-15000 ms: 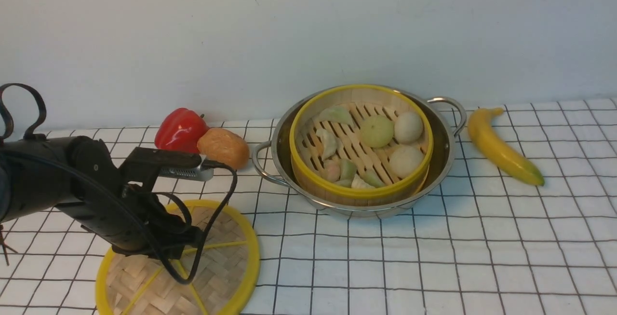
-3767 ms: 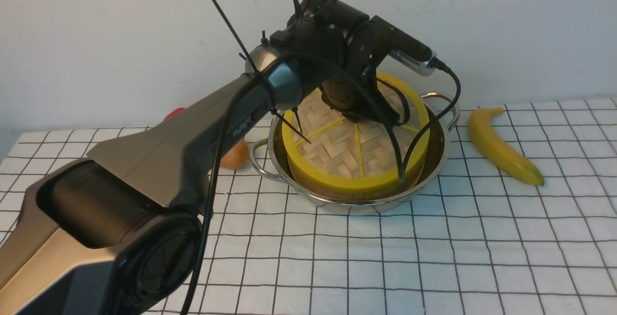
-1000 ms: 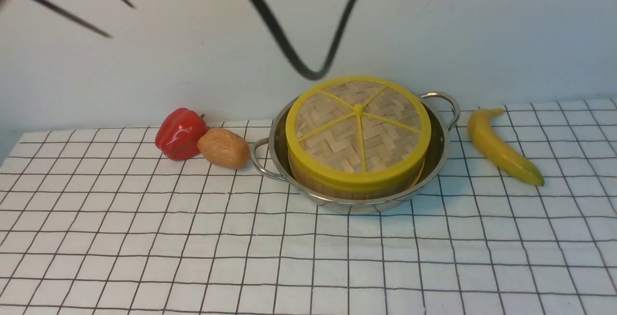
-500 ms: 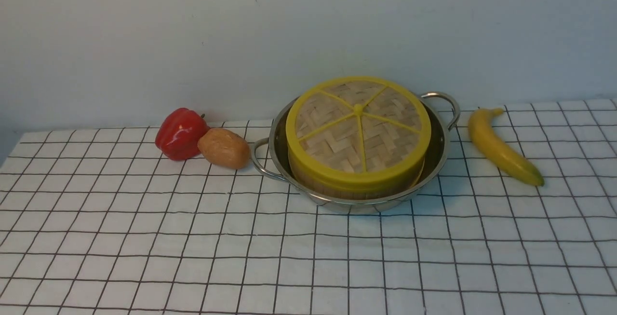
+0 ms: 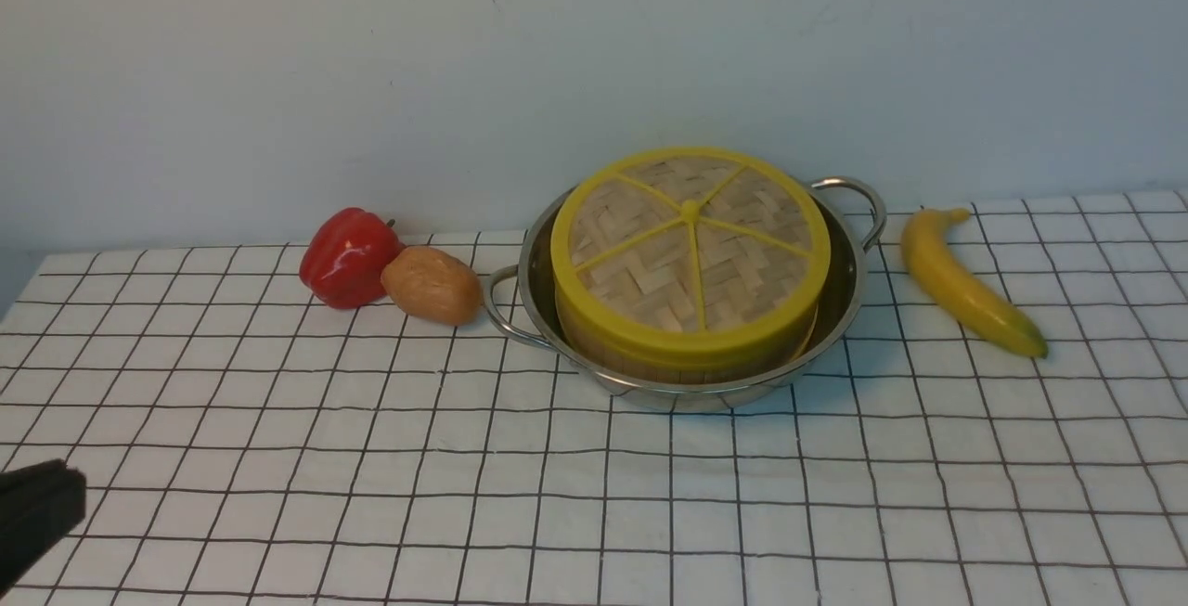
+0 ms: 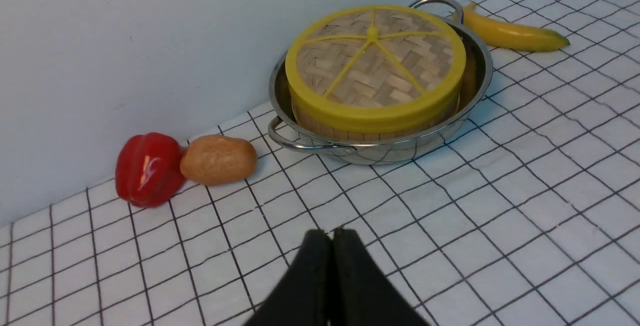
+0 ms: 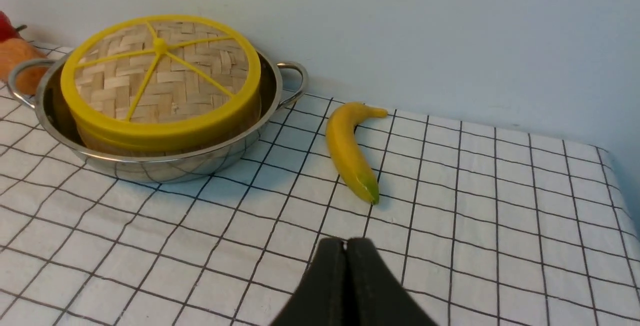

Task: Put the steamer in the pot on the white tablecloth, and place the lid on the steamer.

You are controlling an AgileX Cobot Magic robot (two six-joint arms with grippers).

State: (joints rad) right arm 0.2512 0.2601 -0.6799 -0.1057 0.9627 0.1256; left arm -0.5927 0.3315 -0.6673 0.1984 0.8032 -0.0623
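Note:
The lid (image 5: pixel 689 249) lies flat on the steamer (image 5: pixel 687 363), whose pale wall shows under the yellow rim. The steamer stands in the pot (image 5: pixel 840 309) on the white tablecloth (image 5: pixel 594 495). Lid, steamer and pot also show in the left wrist view (image 6: pixel 375 61) and the right wrist view (image 7: pixel 160 79). My left gripper (image 6: pixel 331 233) is shut and empty, high above the cloth, well short of the pot; a dark tip of it (image 5: pixel 32 513) shows at the front view's lower left. My right gripper (image 7: pixel 345 242) is shut and empty above the cloth near the banana.
A red pepper (image 5: pixel 346 256) and a brown bread roll (image 5: pixel 431 284) lie left of the pot. A banana (image 5: pixel 961 283) lies right of it. A pale wall stands behind. The cloth's right edge (image 7: pixel 617 191) shows in the right wrist view.
The left arm's cable left the top of the front view a second ago. The left gripper's tip has now come into view at the lower left. Lid, steamer and pot have not moved.

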